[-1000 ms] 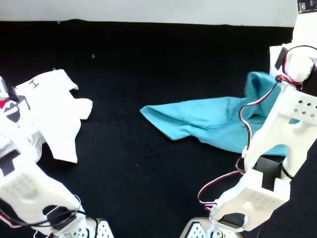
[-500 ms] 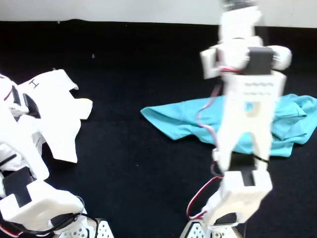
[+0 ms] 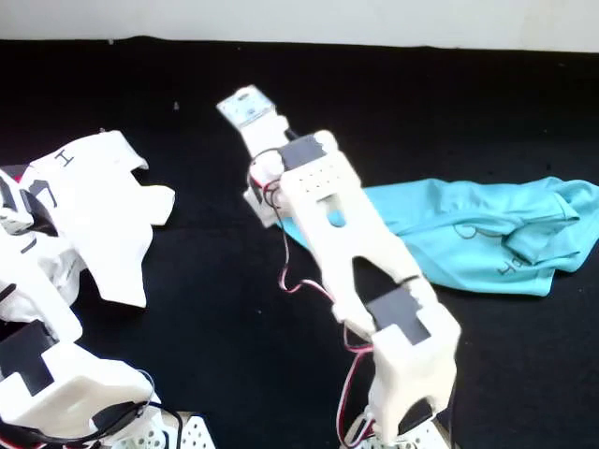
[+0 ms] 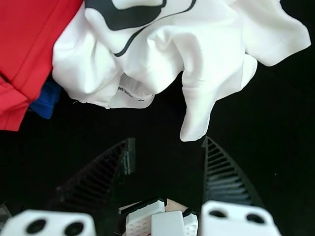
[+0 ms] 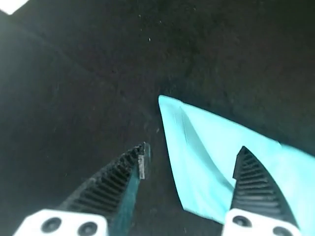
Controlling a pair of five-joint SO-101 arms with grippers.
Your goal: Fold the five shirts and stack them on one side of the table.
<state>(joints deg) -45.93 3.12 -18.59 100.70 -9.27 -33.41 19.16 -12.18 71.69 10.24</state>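
A teal shirt (image 3: pixel 468 234) lies crumpled on the black table (image 3: pixel 206 299), right of centre. My right arm (image 3: pixel 328 206) stretches over the shirt's left end. In the right wrist view my right gripper (image 5: pixel 193 149) is open, hovering with the teal shirt's (image 5: pixel 206 162) pointed corner between its fingers. A white shirt (image 3: pixel 103 206) with black print lies bunched at the left. My left arm (image 3: pixel 37 281) stands beside it. My left gripper (image 4: pixel 168 140) is open just short of the white shirt's (image 4: pixel 197 54) sleeve. A red shirt (image 4: pixel 29 49) and a blue one (image 4: pixel 47 96) lie under the white shirt.
A pale wall edge (image 3: pixel 299 19) runs along the back of the table. Bare black cloth lies between the two shirt heaps and along the front, where both arm bases stand.
The right arm swung from the table's right side across to the teal shirt's left corner. The shirt's right part now lies rumpled and uncovered. The left arm shifted slightly.
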